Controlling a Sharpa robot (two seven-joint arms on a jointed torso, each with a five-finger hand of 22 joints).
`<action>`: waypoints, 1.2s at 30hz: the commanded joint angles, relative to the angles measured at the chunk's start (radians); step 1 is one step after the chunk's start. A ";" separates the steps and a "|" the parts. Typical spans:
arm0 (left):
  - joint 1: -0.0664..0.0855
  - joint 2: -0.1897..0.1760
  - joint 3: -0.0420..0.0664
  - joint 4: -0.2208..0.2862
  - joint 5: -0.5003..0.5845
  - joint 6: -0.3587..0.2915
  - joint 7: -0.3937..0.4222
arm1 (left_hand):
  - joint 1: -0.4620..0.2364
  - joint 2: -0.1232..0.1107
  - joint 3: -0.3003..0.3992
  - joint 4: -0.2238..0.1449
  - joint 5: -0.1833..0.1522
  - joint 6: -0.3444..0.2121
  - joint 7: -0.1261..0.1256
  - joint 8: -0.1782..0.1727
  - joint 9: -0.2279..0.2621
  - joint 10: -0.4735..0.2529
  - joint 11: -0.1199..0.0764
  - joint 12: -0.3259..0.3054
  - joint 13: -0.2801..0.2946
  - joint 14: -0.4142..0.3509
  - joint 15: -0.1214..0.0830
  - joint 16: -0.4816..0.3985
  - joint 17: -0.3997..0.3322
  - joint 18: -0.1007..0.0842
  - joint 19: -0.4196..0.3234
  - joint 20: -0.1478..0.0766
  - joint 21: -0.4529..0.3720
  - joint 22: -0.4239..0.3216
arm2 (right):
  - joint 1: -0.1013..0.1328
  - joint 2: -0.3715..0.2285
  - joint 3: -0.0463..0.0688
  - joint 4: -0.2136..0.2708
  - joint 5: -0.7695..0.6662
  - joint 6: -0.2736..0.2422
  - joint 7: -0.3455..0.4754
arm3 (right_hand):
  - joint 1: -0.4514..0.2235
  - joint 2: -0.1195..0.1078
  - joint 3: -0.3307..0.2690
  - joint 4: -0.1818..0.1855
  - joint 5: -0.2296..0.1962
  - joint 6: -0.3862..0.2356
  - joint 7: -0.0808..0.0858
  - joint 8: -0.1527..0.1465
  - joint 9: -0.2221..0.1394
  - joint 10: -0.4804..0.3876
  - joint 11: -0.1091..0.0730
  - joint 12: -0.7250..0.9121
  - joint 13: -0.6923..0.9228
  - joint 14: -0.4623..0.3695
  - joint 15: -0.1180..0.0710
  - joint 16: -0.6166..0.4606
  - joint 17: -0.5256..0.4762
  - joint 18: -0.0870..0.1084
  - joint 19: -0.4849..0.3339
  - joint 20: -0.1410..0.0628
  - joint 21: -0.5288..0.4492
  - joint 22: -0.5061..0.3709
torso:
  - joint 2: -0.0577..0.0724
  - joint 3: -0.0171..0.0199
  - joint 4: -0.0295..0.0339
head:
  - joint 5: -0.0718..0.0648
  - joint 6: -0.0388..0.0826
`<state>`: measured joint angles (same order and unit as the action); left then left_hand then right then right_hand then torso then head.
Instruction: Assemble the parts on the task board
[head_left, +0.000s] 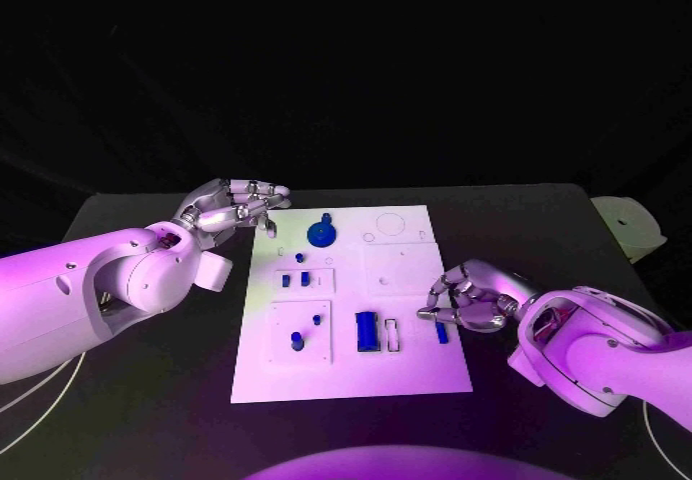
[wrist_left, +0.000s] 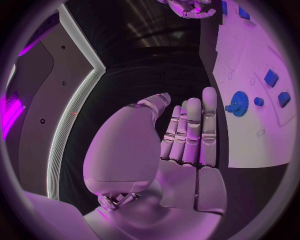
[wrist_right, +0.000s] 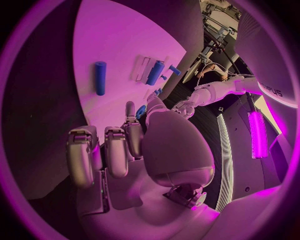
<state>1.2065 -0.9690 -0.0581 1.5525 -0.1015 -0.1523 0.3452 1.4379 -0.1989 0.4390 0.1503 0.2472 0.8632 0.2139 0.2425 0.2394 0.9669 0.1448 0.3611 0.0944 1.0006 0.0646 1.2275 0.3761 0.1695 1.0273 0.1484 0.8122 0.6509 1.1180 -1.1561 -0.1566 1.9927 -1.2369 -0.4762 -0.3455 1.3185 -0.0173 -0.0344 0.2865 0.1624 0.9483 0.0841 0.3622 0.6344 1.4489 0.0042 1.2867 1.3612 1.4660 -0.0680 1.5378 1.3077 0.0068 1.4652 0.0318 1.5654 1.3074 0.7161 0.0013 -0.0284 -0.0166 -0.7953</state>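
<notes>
Lying just beside R hand curled empty fingers — blue rod; L hand fingers loose, empty.

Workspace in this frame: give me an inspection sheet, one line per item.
Surface: black table, white task board in the middle.
Job's things: blue gear at the board's far end; small blue parts lower down; blue rod beside the right hand.
Clutter: pale object off the table's far right corner.
Hands: left hand and right hand hold nothing, fingers curled.
Cables: thin cable under the left arm.
Surroundings: dark.
</notes>
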 joint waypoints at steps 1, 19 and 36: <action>0.000 0.001 -0.001 0.001 0.005 0.017 0.010 | -0.010 0.003 0.000 0.000 -0.004 -0.008 -0.002 0.005 0.002 -0.007 -0.002 0.006 0.002 -0.006 0.001 -0.006 -0.001 0.015 0.002 0.003 -0.005 -0.001 | 0.001 -0.018 -0.001 -0.002 -0.093 0.028 -0.003 | 0.005 0.001 -0.006 0.004 -0.002 0.001 0.004 -0.010 -0.004 -0.007 0.005 -0.018 0.037 0.086 0.009 -0.008 0.177 -0.007 0.106 0.010 0.005 0.263 | -0.001 0.0007 -0.0040 | -0.004 -0.001; -0.001 0.003 -0.002 -0.001 0.005 0.020 0.011 | -0.010 0.003 0.000 0.000 -0.004 -0.008 -0.002 0.005 0.002 -0.007 -0.002 0.006 0.002 -0.006 0.001 -0.006 -0.001 0.015 0.002 0.003 -0.005 -0.001 | -0.053 -0.013 -0.004 -0.023 -0.251 0.107 -0.143 | 0.011 0.007 -0.017 0.004 0.019 0.037 -0.002 -0.022 -0.018 -0.013 0.002 -0.037 0.025 0.084 0.008 -0.012 0.171 -0.007 0.106 0.015 0.005 0.263 | -0.002 0.0000 -0.0069 | -0.015 -0.004; -0.001 0.001 -0.002 0.000 0.004 0.022 0.008 | -0.011 0.003 0.000 0.000 -0.004 -0.008 -0.002 0.006 0.002 -0.008 -0.002 0.008 0.002 -0.006 0.001 -0.006 -0.001 0.015 0.003 0.003 -0.006 -0.002 | -0.072 0.030 -0.004 -0.058 -0.315 0.102 -0.179 | 0.007 0.017 -0.017 0.006 0.028 0.046 -0.004 -0.024 -0.020 -0.011 -0.001 -0.037 0.025 0.084 0.006 -0.012 0.170 -0.007 0.106 0.014 0.005 0.263 | -0.001 0.0003 -0.0051 | -0.011 -0.005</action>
<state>1.2052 -0.9688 -0.0610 1.5504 -0.1015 -0.1483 0.3464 1.4379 -0.1990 0.4390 0.1503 0.2472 0.8632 0.2139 0.2424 0.2394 0.9669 0.1447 0.3633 0.0943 1.0006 0.0646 1.2275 0.3763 0.1695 1.0273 0.1484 0.8122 0.6498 1.0513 -1.1291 -0.1581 1.9413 -1.5142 -0.3890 -0.4983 1.3234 -0.0123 -0.0464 0.2930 0.1858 0.9884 0.0768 0.3435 0.6202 1.4369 0.0101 1.2549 1.3968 1.4647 -0.0625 1.5287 1.3073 0.0068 1.4680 0.0416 1.5654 1.3080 0.7144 0.0016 -0.0340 -0.0286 -0.8005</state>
